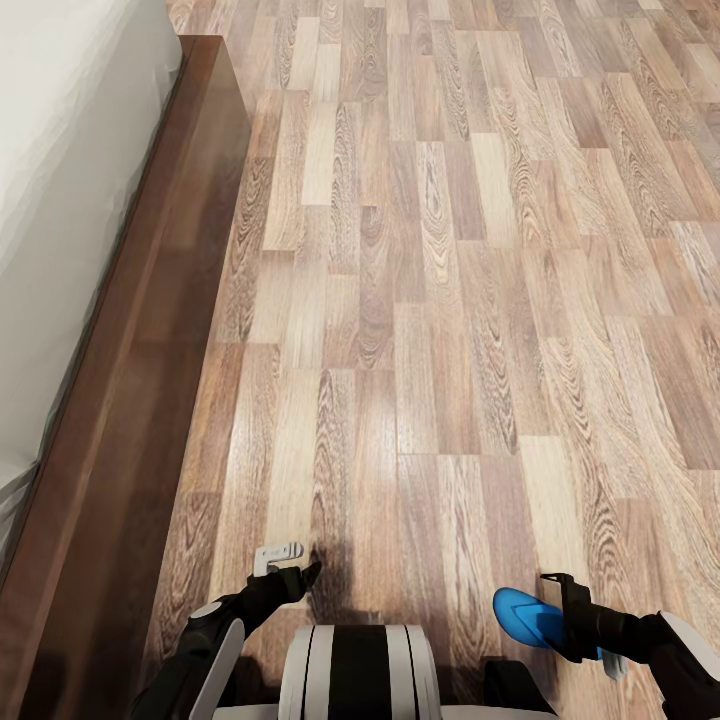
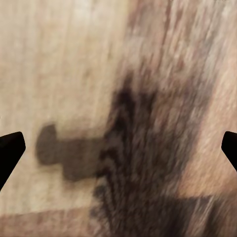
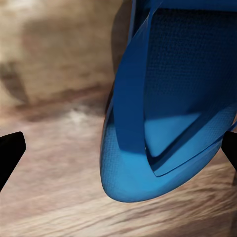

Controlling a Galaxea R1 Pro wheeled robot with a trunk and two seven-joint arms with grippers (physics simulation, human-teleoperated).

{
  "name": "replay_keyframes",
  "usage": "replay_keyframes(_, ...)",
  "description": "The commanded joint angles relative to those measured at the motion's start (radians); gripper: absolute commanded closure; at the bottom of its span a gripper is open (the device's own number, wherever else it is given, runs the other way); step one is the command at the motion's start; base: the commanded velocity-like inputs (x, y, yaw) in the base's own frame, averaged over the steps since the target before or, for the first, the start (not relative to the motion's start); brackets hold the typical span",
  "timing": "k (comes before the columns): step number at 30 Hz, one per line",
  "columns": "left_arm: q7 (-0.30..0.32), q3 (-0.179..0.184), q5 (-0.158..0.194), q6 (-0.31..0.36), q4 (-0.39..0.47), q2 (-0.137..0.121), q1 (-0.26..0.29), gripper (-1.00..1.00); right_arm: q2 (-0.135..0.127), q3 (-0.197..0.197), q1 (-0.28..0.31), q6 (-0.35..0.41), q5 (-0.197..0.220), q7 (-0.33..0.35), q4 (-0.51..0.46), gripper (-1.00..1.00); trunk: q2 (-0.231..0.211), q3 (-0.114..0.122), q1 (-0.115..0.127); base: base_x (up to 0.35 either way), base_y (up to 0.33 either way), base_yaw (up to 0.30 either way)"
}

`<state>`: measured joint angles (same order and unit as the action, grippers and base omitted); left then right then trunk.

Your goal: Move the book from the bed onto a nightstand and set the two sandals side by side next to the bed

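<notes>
right gripper point(image 1: 575, 610): open over one blue sandal point(image 1: 527, 617), lying on the floor point(image 1: 450, 300) at near right
left gripper point(image 2: 118, 148): fingers spread wide, nothing between them, hangs over bare planks
bed point(image 1: 150, 330): runs along the left, frame edge close to the robot
progress: one sandal under the open right gripper, not in hand
left: place it by the bed, bring the second sandal alongside; book's status can't be judged from here

Bright, even light; the floor point(image 1: 450, 300) shows soft glare, dark arm shadows, and blurred wrist-view grain
</notes>
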<state>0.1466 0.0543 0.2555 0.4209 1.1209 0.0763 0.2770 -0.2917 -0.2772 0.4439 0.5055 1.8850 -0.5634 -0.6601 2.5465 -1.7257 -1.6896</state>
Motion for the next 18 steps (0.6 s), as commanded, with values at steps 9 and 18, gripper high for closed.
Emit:
replay_keyframes(9, 0.002, 0.001, 0.006, 0.006, 0.000, 0.000, 0.001, -1.00, 0.002, -0.007, -0.001, -0.007, 0.004, 0.030, 0.037, -1.00, 0.000, -0.001, 0.000, -0.066, 0.000, 0.000)
replay_keyframes(18, 0.002, 0.001, 0.006, 0.006, 0.000, 0.000, 0.001, -1.00, 0.002, -0.007, -0.001, -0.007, 0.004, 0.030, 0.038, -1.00, 0.000, -0.001, 0.000, -0.016, 0.000, 0.000)
